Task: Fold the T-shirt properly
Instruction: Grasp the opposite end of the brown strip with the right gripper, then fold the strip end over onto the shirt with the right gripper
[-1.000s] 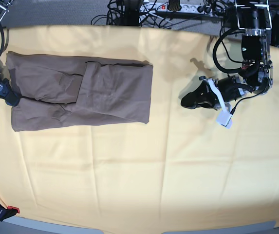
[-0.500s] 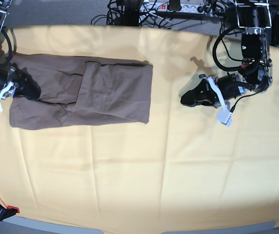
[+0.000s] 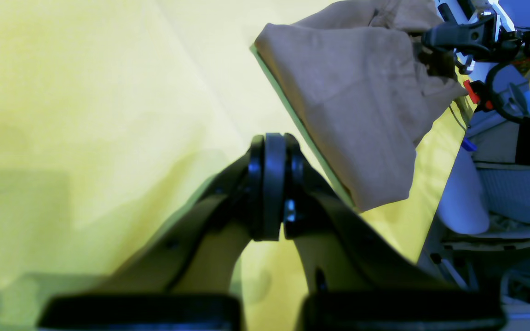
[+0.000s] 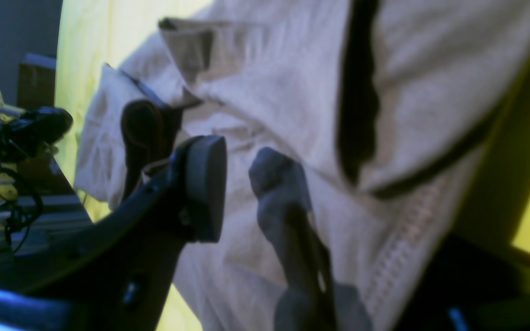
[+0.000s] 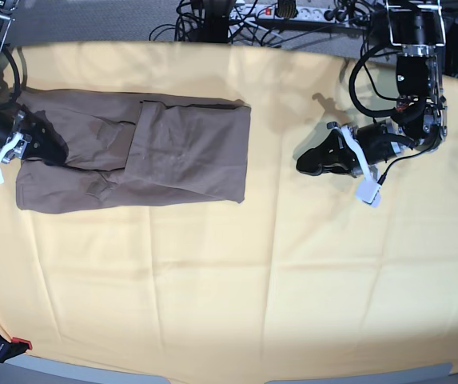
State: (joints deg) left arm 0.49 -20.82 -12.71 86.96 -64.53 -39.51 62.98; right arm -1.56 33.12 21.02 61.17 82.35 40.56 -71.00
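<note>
The taupe-brown T-shirt (image 5: 173, 148) lies flat on the left of the table, partly folded, with one layer laid over its middle. My right gripper (image 5: 53, 150) is low over the shirt's left end. In the right wrist view the right gripper (image 4: 237, 184) has its jaws a little apart, with the shirt fabric (image 4: 292, 92) and its stitched hem right beneath. My left gripper (image 5: 302, 166) is held above the yellow cloth, well to the right of the shirt. In the left wrist view the left gripper (image 3: 268, 184) is shut and empty, with the shirt's right end (image 3: 361, 105) beyond it.
A large pale-yellow cloth (image 5: 213, 280) covers the table. Cables and a power strip (image 5: 292, 11) lie along the back edge. A red-tipped clamp (image 5: 5, 346) sits at the front left corner.
My right gripper has moved from the shirt's left edge inward onto the shirt, and that edge has shifted slightly. The left arm has barely moved.
</note>
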